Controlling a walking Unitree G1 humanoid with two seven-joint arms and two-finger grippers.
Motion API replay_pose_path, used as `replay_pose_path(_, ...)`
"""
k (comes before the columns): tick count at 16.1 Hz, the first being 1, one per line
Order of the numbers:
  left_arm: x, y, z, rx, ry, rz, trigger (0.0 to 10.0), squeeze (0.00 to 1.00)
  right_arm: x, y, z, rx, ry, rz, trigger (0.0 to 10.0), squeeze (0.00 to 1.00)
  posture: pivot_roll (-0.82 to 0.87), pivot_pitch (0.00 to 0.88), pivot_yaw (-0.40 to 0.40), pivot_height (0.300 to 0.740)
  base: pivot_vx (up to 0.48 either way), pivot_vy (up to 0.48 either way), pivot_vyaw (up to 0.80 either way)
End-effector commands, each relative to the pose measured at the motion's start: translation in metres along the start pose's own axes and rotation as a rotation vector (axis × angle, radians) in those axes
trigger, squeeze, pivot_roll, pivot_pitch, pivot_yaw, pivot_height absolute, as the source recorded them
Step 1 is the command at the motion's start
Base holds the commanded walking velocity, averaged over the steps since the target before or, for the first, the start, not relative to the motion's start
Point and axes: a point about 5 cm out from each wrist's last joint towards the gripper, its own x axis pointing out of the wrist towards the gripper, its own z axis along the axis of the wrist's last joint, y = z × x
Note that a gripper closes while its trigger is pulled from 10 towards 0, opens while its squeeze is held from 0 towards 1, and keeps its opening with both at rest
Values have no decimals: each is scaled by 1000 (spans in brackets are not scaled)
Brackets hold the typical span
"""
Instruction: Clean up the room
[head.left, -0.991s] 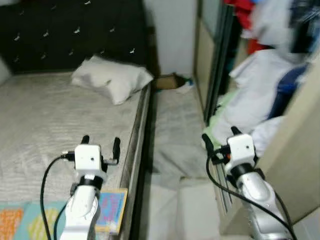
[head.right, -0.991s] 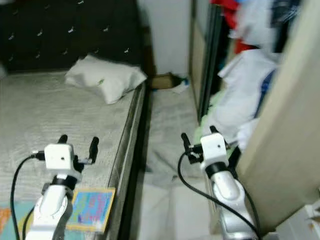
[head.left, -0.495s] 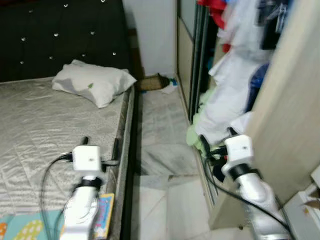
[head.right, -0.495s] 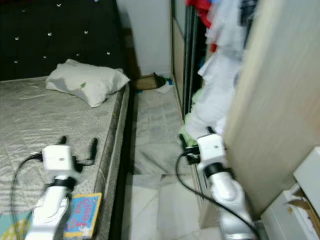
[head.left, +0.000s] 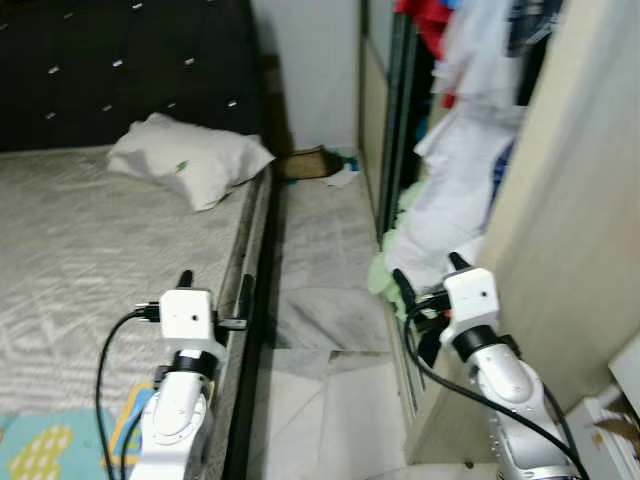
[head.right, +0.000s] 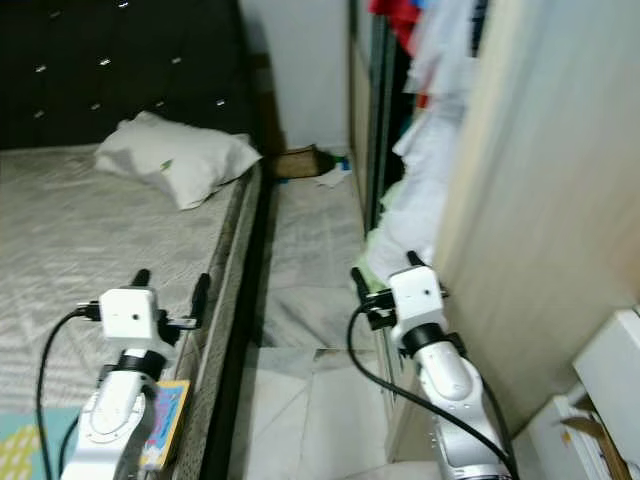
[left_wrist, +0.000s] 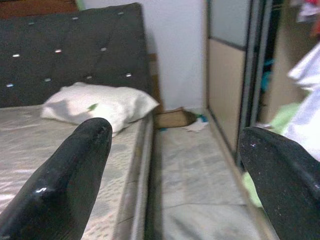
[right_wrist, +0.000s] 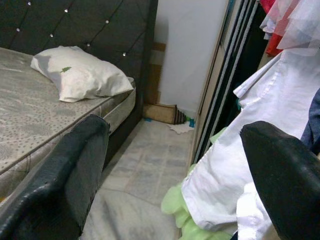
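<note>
The bed (head.left: 90, 250) filled the nine o'clock side, its white pillow (head.left: 190, 160) at eleven. White clothes (head.left: 450, 200) spilled from the wardrobe (head.left: 570, 250) at two. Left gripper (head.left: 214, 298) and right gripper (head.left: 428, 283) hovered wide apart-fingered, holding nothing.

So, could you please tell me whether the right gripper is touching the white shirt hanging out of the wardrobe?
Apart. In the right wrist view, the open right gripper frames the white shirt, which hangs farther off with floor visible between them.
</note>
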Motion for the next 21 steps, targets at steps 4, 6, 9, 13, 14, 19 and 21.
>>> replay_pose_path(4,0,4,-1,13,2,12,10000,0,2,-2,5,-13,-17,-5,10000,0,-168,0,45,740,0,0,0)
replay_pose_path(6,-1,3,-2,13,6,6,10000,0,1,0,6,-25,-20,7,10000,0,-169,0,45,740,0,0,800)
replay_pose_path(9,-4,1,-3,17,13,-11,10000,0,-1,1,4,-15,-13,3,10000,0,-167,0,47,740,0,0,800)
replay_pose_path(13,-3,0,-2,20,12,-16,10000,0,-1,1,4,-15,-12,4,10000,0,-167,0,47,740,0,0,645)
replay_pose_path(14,-2,-1,-2,20,11,-18,10000,0,1,0,5,-16,-14,4,10000,0,-167,0,47,740,0,0,569)
replay_pose_path(19,-2,-3,-2,22,10,-30,10000,0,0,0,5,-20,-16,2,10000,0,-169,0,51,740,0,0,566)
replay_pose_path(21,-2,-3,-2,23,8,-30,10000,0,0,0,6,-20,-19,2,10000,0,-169,0,51,740,0,0,547)
